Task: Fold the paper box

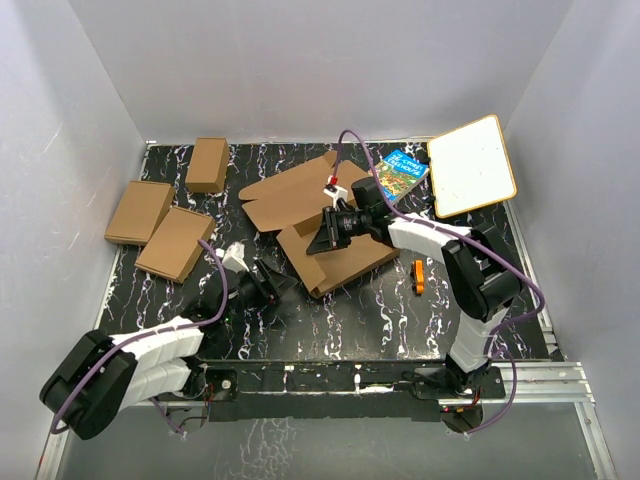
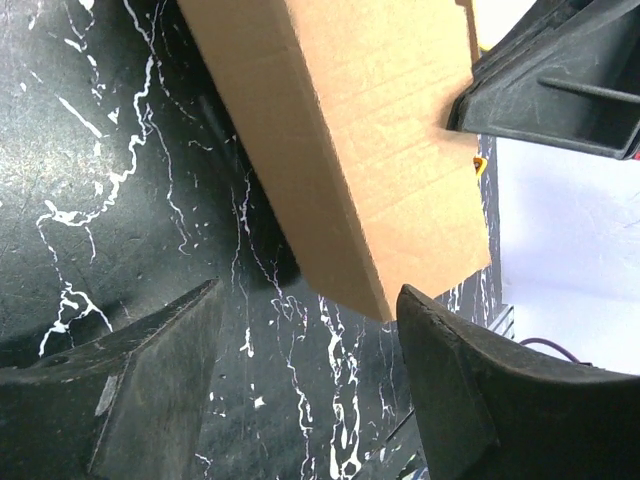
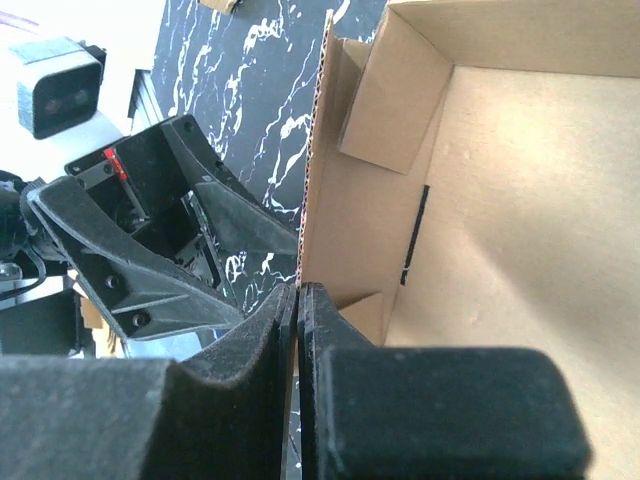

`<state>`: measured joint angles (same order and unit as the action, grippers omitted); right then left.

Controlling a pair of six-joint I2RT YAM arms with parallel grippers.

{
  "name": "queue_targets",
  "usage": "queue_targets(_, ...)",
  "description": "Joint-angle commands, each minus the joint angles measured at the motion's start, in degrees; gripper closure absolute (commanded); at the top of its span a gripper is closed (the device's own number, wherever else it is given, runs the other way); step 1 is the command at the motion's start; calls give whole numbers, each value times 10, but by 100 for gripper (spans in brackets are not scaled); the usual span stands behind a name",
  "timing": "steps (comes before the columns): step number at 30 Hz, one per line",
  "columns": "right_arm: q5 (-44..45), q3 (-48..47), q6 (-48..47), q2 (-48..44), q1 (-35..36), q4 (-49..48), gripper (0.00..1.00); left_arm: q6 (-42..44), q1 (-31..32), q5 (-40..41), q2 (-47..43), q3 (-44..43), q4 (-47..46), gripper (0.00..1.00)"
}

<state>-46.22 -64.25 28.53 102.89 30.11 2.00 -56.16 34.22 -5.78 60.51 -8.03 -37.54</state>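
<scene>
- Black padded fingers of the right gripper [image 3: 298,300] fill the right wrist view, pressed together on the thin corrugated edge of an upright side wall. That's a firm pinch, no gap showing!
- That wall belongs to the paper box [image 3: 520,200], the big plain brown die-cut cardboard sheet. From overhead it lies mid-table [image 1: 345,255], near half raised into a shallow tray, far half spread flat toward the back.
- Inside the tray, a short corner flap is turned inward and a dark slot shows along the floor crease.
- Over to the left gripper [image 2: 310,300]: jaws wide apart, nothing between them, hovering just above the black white-veined marble tabletop [image 2: 120,180] with the box's near corner just ahead of its tips.
- My read: we're in the wall-forming step, the right arm holding one side upright while the left lines up on the outside.
- Next move, I'd judge, calls for the left to brace or push that outer wall so the right can fold the panel over and seat its tabs in the slot. Release early and the wall may spring flat.
- Off to the side: three smaller folded brown cardboard boxes [image 1: 175,243], a blue book [image 1: 403,170], a white wood-edged board [image 1: 472,165], and a small orange item [image 1: 419,277], all apart from the work.
</scene>
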Motion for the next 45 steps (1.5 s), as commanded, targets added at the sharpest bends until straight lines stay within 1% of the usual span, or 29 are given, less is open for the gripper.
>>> queue_targets(1,-50,-7,27,30,-11,-57,92,-24,-4,-11,33,-14,-31,32)
queue_targets(5,-58,-14,26,52,-34,-48,92,-34,-5,-8,74,-29,-60,31)
queue_targets(11,-86,-15,36,66,-56,-52,92,-44,-5,-27,146,-68,-109,30)
queue_targets(16,-107,-14,52,81,-68,-63,92,-61,-4,-27,191,-100,-108,30)
queue_targets(20,-109,-14,53,90,-74,-64,92,-70,-4,-20,223,-142,-45,29)
queue_targets(25,-93,-10,53,99,-83,-61,92,-74,-2,1,241,-179,23,29)
queue_targets(31,-74,-19,32,112,-88,-33,87,-69,6,29,263,-234,133,31)
queue_targets(35,-43,-32,1,112,-88,-2,83,-68,16,51,282,-274,204,32)
queue_targets(38,-21,-39,-26,110,-88,20,81,-69,25,71,296,-300,246,34)
queue_targets(44,-2,-37,-64,102,-86,32,76,-53,38,96,322,-354,320,47)
queue_targets(45,-1,-36,-68,101,-85,33,75,-50,39,98,328,-365,335,48)
